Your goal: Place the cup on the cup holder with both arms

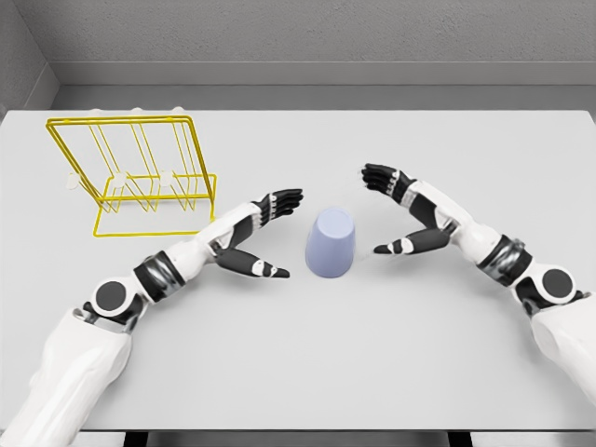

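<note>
If one hand closes in sooner than the other, the cup (pixel 331 243) will likely get pushed sideways or topple instead of being squeezed. It stands at frame centre, rim down, between the left hand (pixel 261 233) and the right hand (pixel 405 212), touching neither. Both hands' fingers are spread apart, holding nothing. The holder (pixel 133 176) sits at upper left, well apart.

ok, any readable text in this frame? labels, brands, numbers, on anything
None. No words, numbers or signs show anywhere in the head view.
The cup: plain lavender, no print.
The yellow wire cup holder: bare wire, no tag.
The table, left hand and right hand: no markings.
</note>
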Action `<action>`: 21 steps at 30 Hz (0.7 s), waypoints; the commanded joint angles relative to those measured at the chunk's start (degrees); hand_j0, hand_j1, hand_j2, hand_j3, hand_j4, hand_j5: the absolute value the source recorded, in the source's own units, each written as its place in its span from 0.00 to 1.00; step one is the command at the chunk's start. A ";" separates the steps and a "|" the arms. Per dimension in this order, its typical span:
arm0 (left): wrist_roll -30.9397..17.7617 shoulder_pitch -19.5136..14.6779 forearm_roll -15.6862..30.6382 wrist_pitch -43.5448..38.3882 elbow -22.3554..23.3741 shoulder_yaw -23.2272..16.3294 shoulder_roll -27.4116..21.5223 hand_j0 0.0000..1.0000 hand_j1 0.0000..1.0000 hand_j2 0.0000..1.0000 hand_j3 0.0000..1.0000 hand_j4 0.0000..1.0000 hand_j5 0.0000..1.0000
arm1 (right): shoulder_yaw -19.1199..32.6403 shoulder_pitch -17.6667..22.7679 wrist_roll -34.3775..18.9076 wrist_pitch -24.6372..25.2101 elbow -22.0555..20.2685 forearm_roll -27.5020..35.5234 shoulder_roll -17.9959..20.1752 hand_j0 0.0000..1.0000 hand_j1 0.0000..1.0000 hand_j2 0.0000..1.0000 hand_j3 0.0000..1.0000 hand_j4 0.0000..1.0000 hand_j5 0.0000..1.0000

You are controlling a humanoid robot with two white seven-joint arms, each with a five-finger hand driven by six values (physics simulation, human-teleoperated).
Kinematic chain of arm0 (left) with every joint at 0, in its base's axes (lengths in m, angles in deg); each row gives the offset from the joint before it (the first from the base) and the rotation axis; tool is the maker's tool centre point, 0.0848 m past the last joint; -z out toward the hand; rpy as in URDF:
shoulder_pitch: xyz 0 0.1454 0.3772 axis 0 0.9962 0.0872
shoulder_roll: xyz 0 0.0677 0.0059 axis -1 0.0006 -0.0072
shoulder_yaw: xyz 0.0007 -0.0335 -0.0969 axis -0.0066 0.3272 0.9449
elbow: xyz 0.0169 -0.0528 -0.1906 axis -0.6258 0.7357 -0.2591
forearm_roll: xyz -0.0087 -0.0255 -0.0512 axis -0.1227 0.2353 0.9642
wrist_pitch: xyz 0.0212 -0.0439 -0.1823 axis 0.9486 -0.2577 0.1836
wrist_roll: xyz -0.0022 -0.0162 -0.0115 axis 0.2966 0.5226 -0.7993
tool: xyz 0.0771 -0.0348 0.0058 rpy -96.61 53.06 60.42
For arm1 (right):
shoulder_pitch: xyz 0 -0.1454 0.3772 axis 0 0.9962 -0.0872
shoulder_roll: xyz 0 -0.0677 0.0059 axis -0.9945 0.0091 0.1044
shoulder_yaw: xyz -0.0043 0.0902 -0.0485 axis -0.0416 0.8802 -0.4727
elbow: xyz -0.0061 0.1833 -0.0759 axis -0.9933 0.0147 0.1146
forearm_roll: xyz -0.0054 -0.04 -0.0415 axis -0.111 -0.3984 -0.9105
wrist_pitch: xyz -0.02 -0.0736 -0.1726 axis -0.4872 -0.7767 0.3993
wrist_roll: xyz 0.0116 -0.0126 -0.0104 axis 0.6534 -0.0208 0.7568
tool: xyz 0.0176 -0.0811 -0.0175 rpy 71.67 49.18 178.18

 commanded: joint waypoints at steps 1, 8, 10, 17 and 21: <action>0.00 0.00 0.41 0.00 -0.17 -0.05 1.80 1.00 1.00 1.00 1.00 1.00 1.00 | 2.95 -0.09 0.00 0.03 1.19 -1.36 1.28 1.00 1.00 1.00 1.00 1.00 1.00; 0.00 -0.09 0.32 -0.08 -0.17 -0.75 4.09 1.00 1.00 1.00 1.00 1.00 1.00 | 4.71 -2.90 0.00 0.12 1.19 -1.27 6.12 1.00 1.00 1.00 1.00 1.00 1.00; 0.00 -0.09 0.32 -0.08 -0.17 -0.84 4.09 1.00 1.00 1.00 1.00 1.00 1.00 | 4.71 -5.18 0.00 0.12 1.11 -1.27 7.79 1.00 1.00 1.00 1.00 1.00 1.00; 0.00 -0.09 -1.35 -0.08 -0.17 -0.93 4.09 1.00 1.00 1.00 1.00 1.00 1.00 | -1.61 -10.02 0.00 -1.65 -1.09 -1.62 11.57 1.00 1.00 1.00 1.00 1.00 1.00; 0.00 -1.14 -1.61 -0.17 0.10 -2.07 4.44 1.00 1.00 1.00 1.00 1.00 1.00 | -4.34 -13.00 0.00 -1.65 -0.83 -18.92 11.92 1.00 1.00 1.00 1.00 1.00 1.00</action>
